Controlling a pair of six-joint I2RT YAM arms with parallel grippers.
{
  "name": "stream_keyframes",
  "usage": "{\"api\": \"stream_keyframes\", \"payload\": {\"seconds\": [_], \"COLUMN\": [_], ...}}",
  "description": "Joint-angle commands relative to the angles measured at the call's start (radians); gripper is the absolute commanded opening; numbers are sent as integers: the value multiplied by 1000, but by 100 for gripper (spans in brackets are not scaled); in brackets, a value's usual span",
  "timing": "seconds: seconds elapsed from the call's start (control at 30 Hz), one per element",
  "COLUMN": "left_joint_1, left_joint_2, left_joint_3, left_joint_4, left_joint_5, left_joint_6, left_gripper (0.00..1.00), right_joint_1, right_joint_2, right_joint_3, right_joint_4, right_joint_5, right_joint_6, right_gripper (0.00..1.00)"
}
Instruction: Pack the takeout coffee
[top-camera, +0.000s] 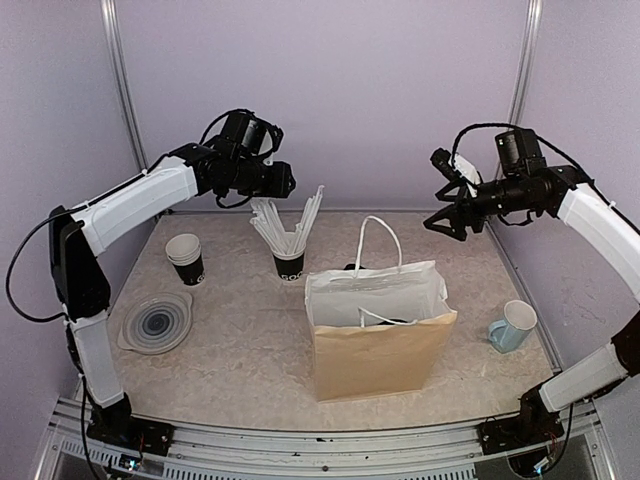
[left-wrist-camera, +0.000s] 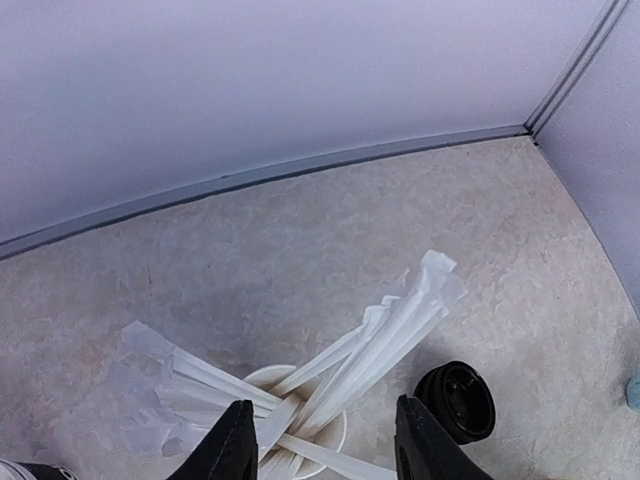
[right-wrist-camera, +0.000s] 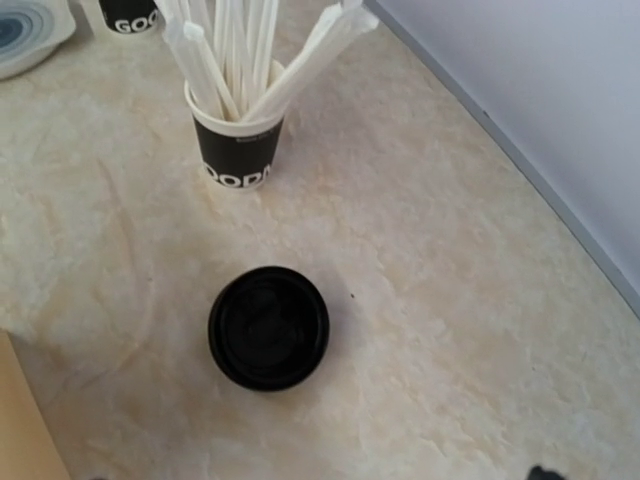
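- Left gripper (left-wrist-camera: 325, 410) hangs high over the cup of wrapped straws (right-wrist-camera: 238, 150), jaws partly apart, holding nothing.
- A small stack of black cup lids lies on the table (right-wrist-camera: 450, 300), behind the paper bag (top-camera: 380, 345) and near the straws.
- Right gripper (top-camera: 446, 228) hovers above it, jaws spread wide, empty.
- Best approach, as a judgement: descend squarely, clasp the top lid by its rim, keep it level, and clear the bag's handles.

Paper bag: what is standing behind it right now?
A small stack of black cup lids lies on the table behind the bag, right of the cup of straws. In the top view the bag hides nearly all of it.
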Motion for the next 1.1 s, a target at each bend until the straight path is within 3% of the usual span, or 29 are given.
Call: {"api": "stream_keyframes", "payload": {"seconds": [0.0, 0.47, 0.73, 0.9, 1.07], "left_joint_1": [9, 33, 33, 33, 33], "left_joint_2": [21, 58, 103, 117, 117], "left_joint_3": [25, 34, 56, 60, 66], "left_joint_4": [-45, -110, -109, -110, -108], "left_joint_5": [-51, -51, -34, -37, -25], "left_joint_6": [-87, -131, -111, -102, -87], "left_gripper": [46, 46, 40, 32, 9], "right_joint_1": [-7, -7, -7, -7, -7], "right_joint_2": [12, 3, -5, -7, -6], "right_joint_3": [5, -22, -34, -45, -49], "right_joint_4": [32, 36, 35, 39, 42], "right_joint_5": [-40, -63, -69, -73, -74], "right_joint_6": [27, 19, 14, 13, 12], "right_gripper": [88, 89, 88, 89, 88]}}
